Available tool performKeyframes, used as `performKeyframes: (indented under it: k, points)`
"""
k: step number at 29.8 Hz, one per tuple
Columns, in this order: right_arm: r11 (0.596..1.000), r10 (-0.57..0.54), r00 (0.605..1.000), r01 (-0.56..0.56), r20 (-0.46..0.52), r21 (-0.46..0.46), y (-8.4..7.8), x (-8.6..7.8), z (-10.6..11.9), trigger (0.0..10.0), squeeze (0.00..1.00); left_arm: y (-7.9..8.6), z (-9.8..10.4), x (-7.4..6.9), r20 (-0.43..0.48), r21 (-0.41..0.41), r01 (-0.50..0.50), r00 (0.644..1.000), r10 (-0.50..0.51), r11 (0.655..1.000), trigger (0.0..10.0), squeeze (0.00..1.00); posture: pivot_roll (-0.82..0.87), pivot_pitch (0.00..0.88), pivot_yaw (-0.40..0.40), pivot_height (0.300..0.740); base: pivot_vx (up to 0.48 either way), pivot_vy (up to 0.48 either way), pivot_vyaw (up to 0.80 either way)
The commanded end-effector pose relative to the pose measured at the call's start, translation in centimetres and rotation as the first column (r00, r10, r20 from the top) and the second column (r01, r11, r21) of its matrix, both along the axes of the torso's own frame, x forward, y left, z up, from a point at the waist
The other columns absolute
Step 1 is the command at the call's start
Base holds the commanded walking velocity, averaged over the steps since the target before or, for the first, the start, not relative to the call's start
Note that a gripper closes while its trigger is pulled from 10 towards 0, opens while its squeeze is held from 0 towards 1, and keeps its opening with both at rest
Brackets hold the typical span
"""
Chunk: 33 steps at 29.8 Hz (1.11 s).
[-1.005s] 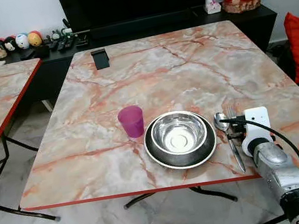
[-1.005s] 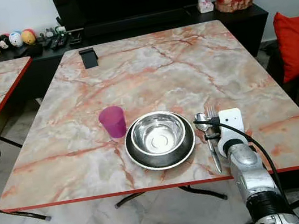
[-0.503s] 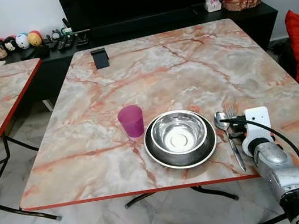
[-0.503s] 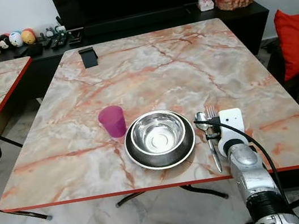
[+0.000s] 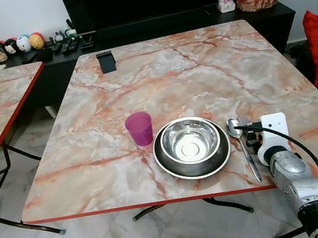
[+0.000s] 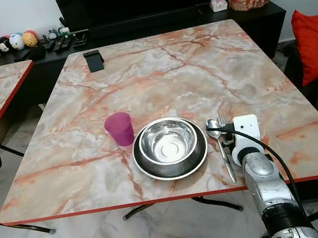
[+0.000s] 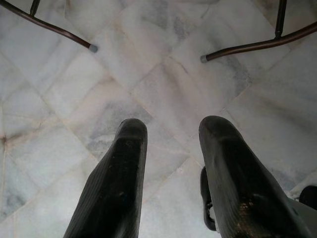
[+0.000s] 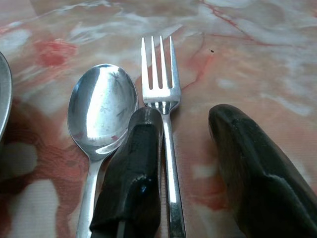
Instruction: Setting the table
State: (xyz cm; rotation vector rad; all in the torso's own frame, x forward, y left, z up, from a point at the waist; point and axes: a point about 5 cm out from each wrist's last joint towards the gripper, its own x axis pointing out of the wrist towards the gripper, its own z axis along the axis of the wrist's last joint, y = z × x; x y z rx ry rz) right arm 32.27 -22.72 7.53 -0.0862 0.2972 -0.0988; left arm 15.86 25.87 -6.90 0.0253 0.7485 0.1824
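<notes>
— Place setting on the marbled worktop [image 5: 142, 91]?
— Steel bowl [image 5: 189, 141] nested in a dark plate [image 5: 195, 169] near the front edge; purple cup [image 5: 140, 128] just beside, at ten o'clock of the bowl.
— Cutlery?
— Spoon [image 8: 101, 106] and fork [image 8: 159, 79] side by side at three o'clock of the plate, flat on the worktop.
— Right hand [image 8: 185, 153]?
— Low over the handles, fingers parted, gripping nothing; fork shaft between them, one finger [image 8: 136, 163] over the gap between spoon and fork.
— Left hand [image 7: 171, 168]?
— Hanging idle over the tiled floor [image 7: 163, 84], fingers apart, holding nothing.
</notes>
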Motion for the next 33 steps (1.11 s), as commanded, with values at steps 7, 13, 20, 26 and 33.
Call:
performKeyframes:
  k: [7, 13, 20, 26, 33]
  points:
    - [1.0, -0.006, 0.999, 0.006, 0.037, -0.006, 0.1, 0.3, 0.7, 10.0, 0.0, 0.1, -0.2, -0.2, -0.023, 0.006, 0.006, 1.0, -0.006, 1.0, 10.0, 0.0, -0.07, 0.0, 0.079, 0.724, 0.0, 0.0, 0.0]
    - [1.0, -0.008, 0.997, 0.008, 0.072, 0.0, 0.1, 0.4, 1.3, 10.0, 0.0, 0.1, -0.2, -0.2, -0.025, 0.006, 0.006, 1.0, -0.006, 1.0, 10.0, 0.0, -0.07, 0.0, 0.077, 0.724, 0.0, 0.0, 0.0]
    - [1.0, -0.009, 0.992, 0.008, 0.128, 0.004, 0.3, 0.5, 2.1, 10.0, 0.0, 0.1, -0.3, -0.3, -0.033, 0.004, 0.005, 0.999, -0.005, 1.0, 10.0, 0.0, -0.07, 0.0, 0.079, 0.724, 0.0, 0.0, 0.0]
    - [1.0, 0.0, 0.99, -0.001, 0.14, 0.01, 0.7, 0.4, 2.3, 10.0, 0.0, -0.1, -0.3, -0.2, -0.035, 0.0, 0.006, 0.999, -0.006, 1.0, 10.0, 0.0, -0.07, 0.0, 0.076, 0.724, 0.0, 0.0, 0.0]
    - [1.0, -0.023, 0.958, 0.026, 0.286, -0.006, 0.5, 0.1, 4.2, 10.0, 0.0, 0.1, -0.3, -0.4, -0.04, 0.002, 0.003, 0.999, -0.003, 1.0, 10.0, 0.0, -0.08, 0.0, 0.076, 0.724, 0.0, 0.0, 0.0]
